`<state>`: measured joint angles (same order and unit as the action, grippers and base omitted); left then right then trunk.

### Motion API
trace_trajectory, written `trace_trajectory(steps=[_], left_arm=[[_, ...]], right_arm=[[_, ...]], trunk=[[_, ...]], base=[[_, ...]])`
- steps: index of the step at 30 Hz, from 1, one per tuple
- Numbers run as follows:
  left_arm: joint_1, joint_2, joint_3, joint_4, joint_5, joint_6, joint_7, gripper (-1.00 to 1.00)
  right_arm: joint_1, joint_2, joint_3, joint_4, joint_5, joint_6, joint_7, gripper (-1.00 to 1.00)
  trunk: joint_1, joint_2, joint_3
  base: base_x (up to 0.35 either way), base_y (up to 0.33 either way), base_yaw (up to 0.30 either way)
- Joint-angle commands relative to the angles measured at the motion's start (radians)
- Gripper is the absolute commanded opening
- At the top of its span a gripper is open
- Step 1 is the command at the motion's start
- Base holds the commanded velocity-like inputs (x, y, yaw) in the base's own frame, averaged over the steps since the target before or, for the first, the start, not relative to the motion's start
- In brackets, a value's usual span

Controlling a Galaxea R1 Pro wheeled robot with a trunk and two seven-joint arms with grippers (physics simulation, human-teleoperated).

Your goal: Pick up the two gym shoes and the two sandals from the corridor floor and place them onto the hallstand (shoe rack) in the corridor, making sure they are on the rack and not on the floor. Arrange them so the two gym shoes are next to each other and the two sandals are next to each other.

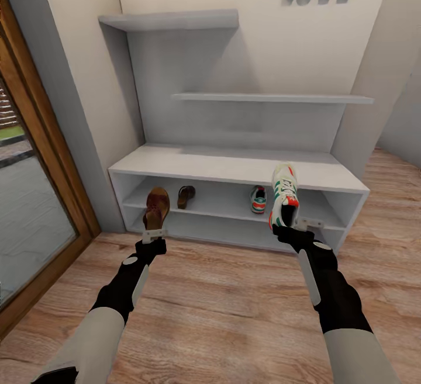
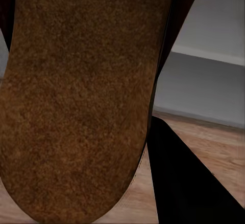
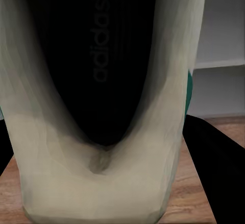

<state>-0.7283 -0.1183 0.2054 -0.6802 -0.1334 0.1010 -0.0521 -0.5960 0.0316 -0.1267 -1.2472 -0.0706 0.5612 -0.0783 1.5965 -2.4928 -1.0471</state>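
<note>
Holding sandal [image 1: 156,206] left, gym shoe [image 1: 284,197] right

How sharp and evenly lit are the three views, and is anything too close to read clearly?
Head view: crisp and evenly lit, soft shadows under the hallstand shelves. Left wrist view: the sandal sits very close, grainy and soft. Right wrist view: the gym shoe looms close, its dark inside barely showing faint lettering.

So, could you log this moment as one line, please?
left gripper: holds sandal | right gripper: holds gym shoe | hallstand: other two shelved
</note>
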Motion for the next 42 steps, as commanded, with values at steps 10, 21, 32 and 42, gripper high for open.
trace_trajectory(steps=[10,21,32,42], left_arm=[[0.0,-0.001,0.005,-0.002,-0.014,0.006,-0.006,-1.0],[0.0,-0.001,0.006,-0.002,-0.013,0.005,-0.006,-1.0],[0.0,-0.001,0.006,-0.002,-0.013,0.005,-0.006,-1.0],[0.0,-0.001,0.006,-0.002,-0.013,0.005,-0.006,-1.0]], right_arm=[[-0.001,0.001,-0.001,-0.001,-0.008,0.005,-0.006,-1.0],[-0.001,0.001,-0.001,-0.001,-0.008,0.005,-0.006,-1.0],[-0.001,0.001,-0.001,-0.001,-0.008,0.005,-0.006,-1.0],[-0.001,0.0,-0.001,-0.001,-0.008,0.005,-0.006,-1.0]], trunk=[[0.0,0.0,-0.001],[0.0,0.0,-0.001],[0.0,0.0,-0.001],[0.0,0.0,-0.001]], base=[[0.0,0.168,-0.013],[0.0,0.063,-0.006],[0.0,0.162,-0.194],[0.0,0.01,-0.029]])
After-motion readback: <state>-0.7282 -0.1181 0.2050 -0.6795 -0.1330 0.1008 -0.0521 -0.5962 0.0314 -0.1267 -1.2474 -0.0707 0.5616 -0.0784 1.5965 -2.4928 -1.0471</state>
